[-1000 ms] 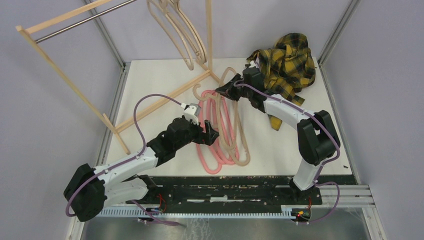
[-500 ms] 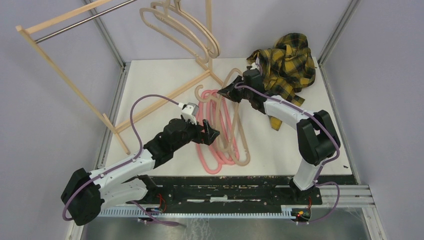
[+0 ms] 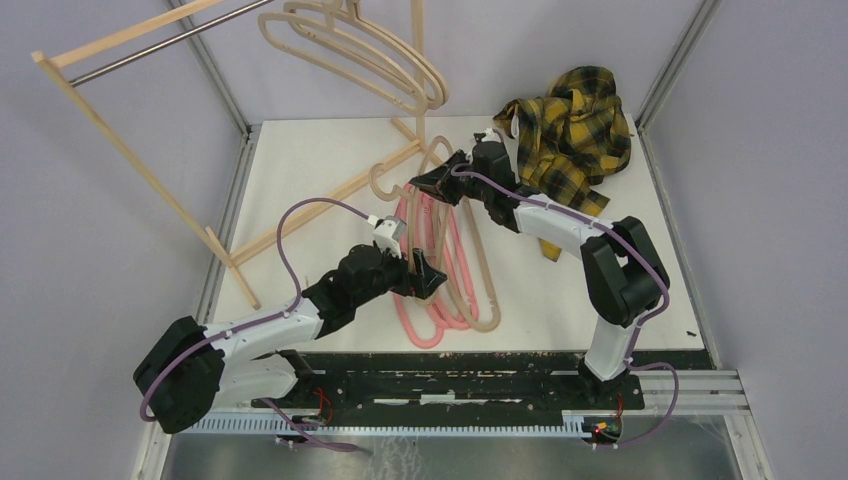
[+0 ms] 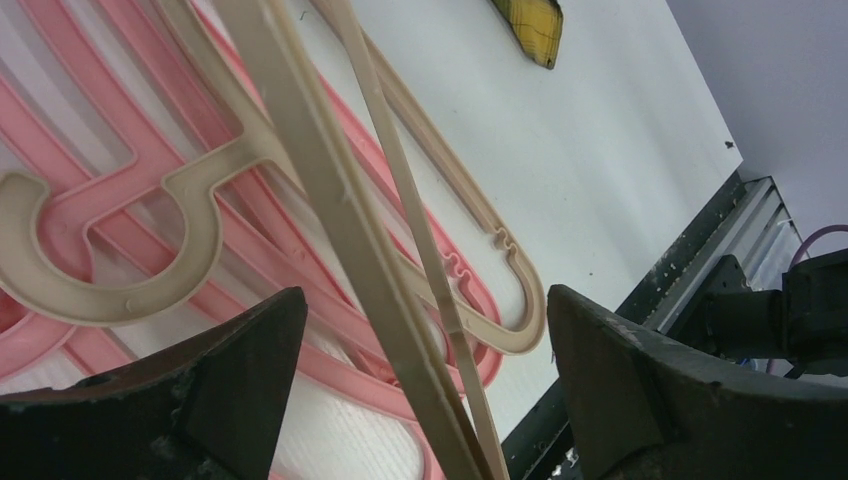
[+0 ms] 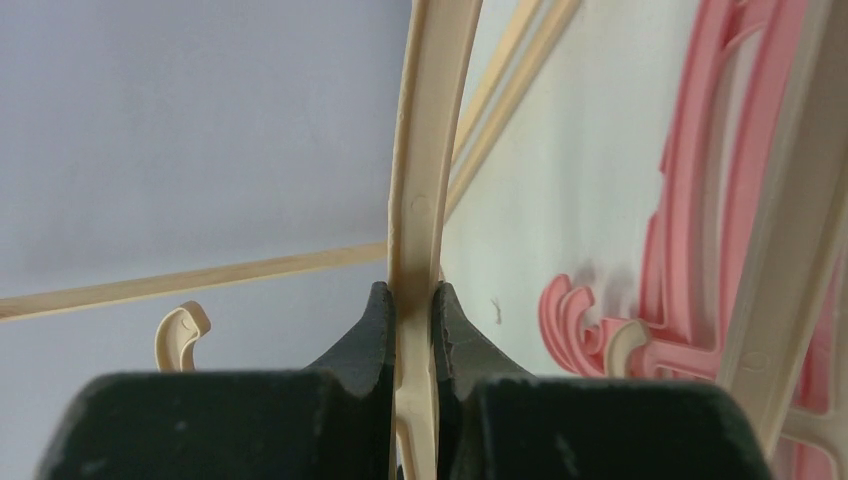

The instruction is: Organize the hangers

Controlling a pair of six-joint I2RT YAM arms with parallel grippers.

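- The right gripper (image 3: 420, 186) is at the upper centre of the overhead view, just left of the yellow plaid shirt (image 3: 575, 125).
- Its two dark fingers (image 5: 365, 340) are pressed together on the thin edge of a held beige hanger (image 5: 425, 150). In the right wrist view, this hanger runs straight up the middle of the frame.
- In that same view a beige hook (image 5: 180, 335) shows at the lower left. I cannot tell which hanger it belongs to.
- The left gripper (image 3: 428, 280) sits low over the centre of the white table (image 3: 300, 170), above the heap of hangers.
- Its jaws stand wide apart and grip nothing.
- A beige hanger bar (image 4: 330, 220) crosses the gap between those jaws, slanting from the top of the left wrist view to the bottom centre. I cannot tell whether it touches either finger.
- The pink hangers (image 3: 428, 338) lie flat and overlapping on the table at the centre of the overhead view, with their hooks toward the top of the frame.
- A loose beige hanger (image 3: 488, 318) lies on them, its rounded corner at the lower right of the heap.
- More hung beige hangers (image 3: 428, 92) are at the top centre of the overhead view, tilted, with their hooks at the frame's top edge by the wooden rack (image 3: 45, 60).
- The rack stands along the upper left, and its foot rests on the table.
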